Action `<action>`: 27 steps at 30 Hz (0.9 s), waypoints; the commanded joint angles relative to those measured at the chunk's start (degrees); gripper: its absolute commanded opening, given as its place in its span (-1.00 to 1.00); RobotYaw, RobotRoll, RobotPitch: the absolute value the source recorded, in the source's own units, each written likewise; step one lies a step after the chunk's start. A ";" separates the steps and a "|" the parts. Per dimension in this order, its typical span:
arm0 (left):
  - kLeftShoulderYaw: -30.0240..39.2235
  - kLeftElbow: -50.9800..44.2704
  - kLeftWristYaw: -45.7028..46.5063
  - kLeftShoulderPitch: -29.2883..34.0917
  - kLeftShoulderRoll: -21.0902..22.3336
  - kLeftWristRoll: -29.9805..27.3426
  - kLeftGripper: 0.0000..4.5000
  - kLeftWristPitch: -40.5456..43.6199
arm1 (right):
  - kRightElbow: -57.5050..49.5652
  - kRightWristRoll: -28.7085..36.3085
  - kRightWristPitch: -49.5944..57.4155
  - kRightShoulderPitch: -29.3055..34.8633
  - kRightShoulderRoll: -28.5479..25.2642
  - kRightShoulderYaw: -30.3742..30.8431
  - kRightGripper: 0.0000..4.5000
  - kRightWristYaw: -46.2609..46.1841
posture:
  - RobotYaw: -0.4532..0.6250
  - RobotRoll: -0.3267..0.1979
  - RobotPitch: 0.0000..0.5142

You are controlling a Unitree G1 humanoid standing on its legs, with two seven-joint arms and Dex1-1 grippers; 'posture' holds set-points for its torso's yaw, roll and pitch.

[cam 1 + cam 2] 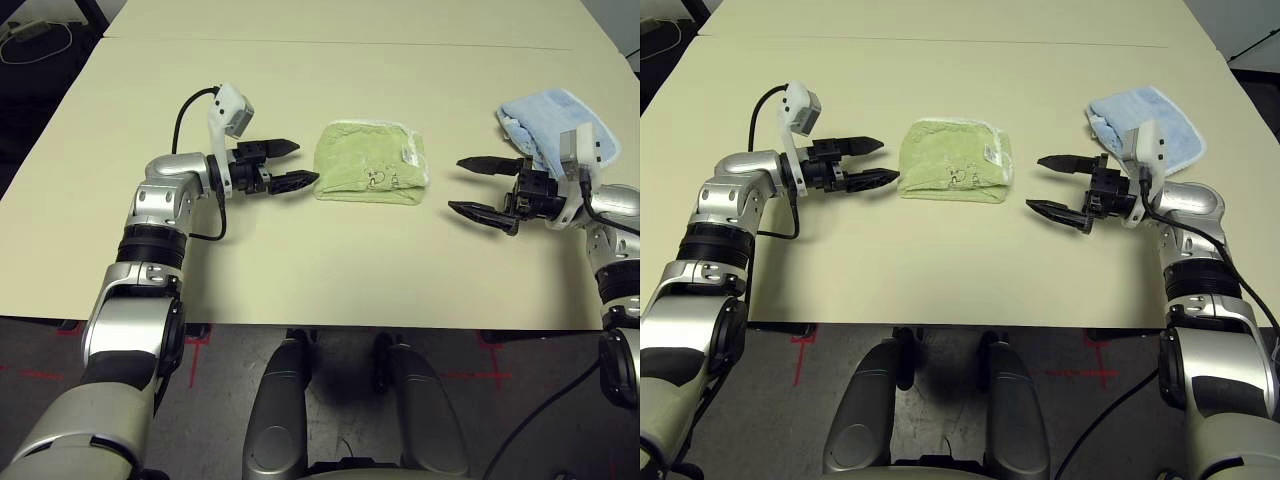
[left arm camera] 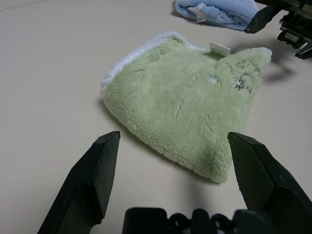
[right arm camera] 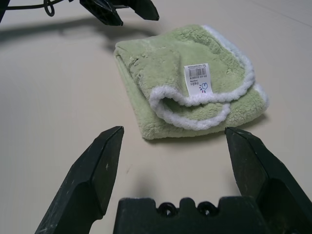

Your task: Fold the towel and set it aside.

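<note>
The towel [image 1: 370, 163] lies folded on the table [image 1: 300, 270] — soft, light, floppy; best pinched at its edges. Both grippers — left [image 1: 291, 164], right [image 1: 478, 187] — have fingers wide, empty.

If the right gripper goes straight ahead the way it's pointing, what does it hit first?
Most likely the green towel: the open right gripper points across the table at its white-edged end, with bare table between. Depth is unclear, but nothing else shows in that line.

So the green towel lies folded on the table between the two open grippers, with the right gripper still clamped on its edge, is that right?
Not quite: the right gripper is open and apart from the green towel, as the right wrist view shows. The towel does lie folded between the two open grippers, the left gripper beside it.
</note>
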 commanded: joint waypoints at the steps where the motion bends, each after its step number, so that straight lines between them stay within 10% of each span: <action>1: -1.64 3.17 -1.07 0.01 -0.22 1.63 0.99 -3.68 | -0.71 0.52 0.60 1.06 -0.21 -0.42 1.00 -0.21 | -0.05 0.25 -0.10; 16: 2.11 11.94 1.51 -12.20 -4.81 -6.34 0.99 36.07 | -1.89 0.07 -0.92 2.62 -0.19 0.51 1.00 1.53 | -0.06 0.25 -0.07; 27: -0.46 16.64 1.20 -14.32 -4.11 -3.39 0.99 40.11 | -4.29 0.45 -0.56 3.46 1.43 0.79 1.00 0.84 | -0.07 0.25 -0.05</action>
